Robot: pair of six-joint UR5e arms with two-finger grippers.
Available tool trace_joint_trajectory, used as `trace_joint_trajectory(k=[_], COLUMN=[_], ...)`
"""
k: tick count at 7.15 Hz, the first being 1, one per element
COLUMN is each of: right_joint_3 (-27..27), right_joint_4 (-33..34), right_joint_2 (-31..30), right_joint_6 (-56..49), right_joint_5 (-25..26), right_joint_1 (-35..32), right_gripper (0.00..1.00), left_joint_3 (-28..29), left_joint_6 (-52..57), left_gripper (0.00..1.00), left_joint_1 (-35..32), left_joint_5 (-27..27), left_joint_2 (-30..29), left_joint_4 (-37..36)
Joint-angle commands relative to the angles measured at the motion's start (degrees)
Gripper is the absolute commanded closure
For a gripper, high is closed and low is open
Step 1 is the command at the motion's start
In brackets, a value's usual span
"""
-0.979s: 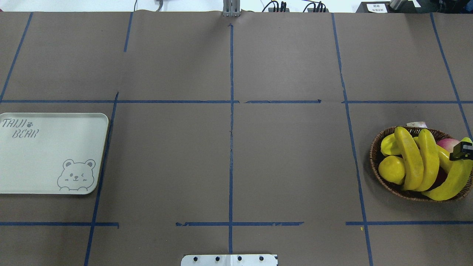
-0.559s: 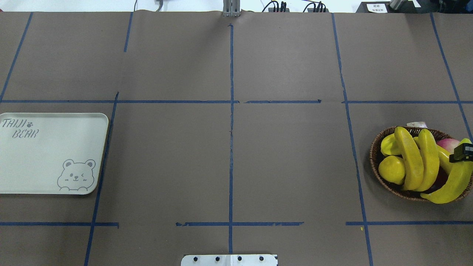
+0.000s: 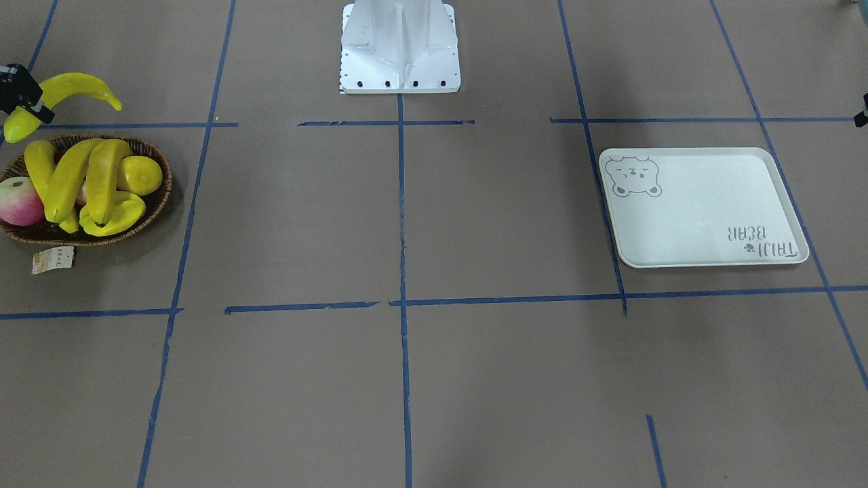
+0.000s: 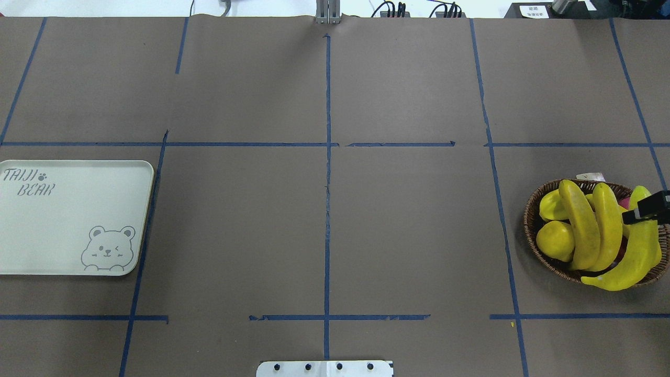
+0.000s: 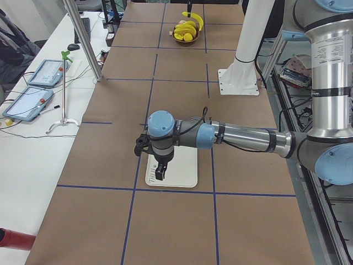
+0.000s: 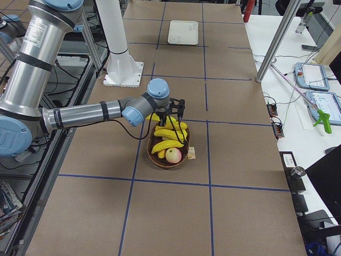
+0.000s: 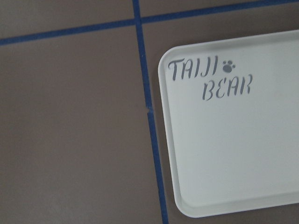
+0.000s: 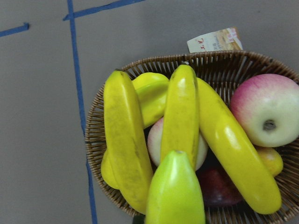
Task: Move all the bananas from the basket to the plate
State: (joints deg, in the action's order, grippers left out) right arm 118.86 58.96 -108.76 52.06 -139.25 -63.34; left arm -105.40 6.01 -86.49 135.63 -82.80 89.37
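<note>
Held banana: one glossy yellow banana, raised clear of the pile at the table's right end, above the near right part of the basket.
My right pincer: clenched on that banana close to one end; the long remainder curves away unsupported.
Grip risk: with so off-centre a hold, I judge the fruit could swivel between my jaws or slide out, the skin being smooth.
Drop risk: a slip here would land it on the heap or the rim and could roll fruit out onto the table.
Snag risk: I cannot tell how high the trailing tip clears the rim; a sideways move made too low could catch it and drag the basket.
Basket: dark wicker, with a paper tag at its far side.
Bananas left inside: three, two lying side by side, one slanting beneath.
Look-alikes: lemon and starfruit, both yellow, and an apple; a later grab could take the wrong one.
Plate: cream tray at the far left end, well apart from the basket, nothing on it.
Carry risk: the whole table lies between; a swinging load may work loose.
Left pincer: hangs over the plate; released or clenched, I cannot tell. It may obstruct my set-down.
</note>
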Motion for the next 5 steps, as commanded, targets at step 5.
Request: trace_joint_trajectory(k=[5], right_joint_3=[-2.49], right_joint_4=[-2.53], right_joint_2=[19.61], right_joint_6=[26.03], right_joint_5=[8.08], right_joint_1=[12.68], right_gripper=[0.99], left_joint_3=[-0.51], left_joint_6=[-18.96], left_gripper=[0.00], left_joint_1=[13.68], left_joint_5=[0.16], left_joint_2=[-2.71], left_joint_4=[27.71])
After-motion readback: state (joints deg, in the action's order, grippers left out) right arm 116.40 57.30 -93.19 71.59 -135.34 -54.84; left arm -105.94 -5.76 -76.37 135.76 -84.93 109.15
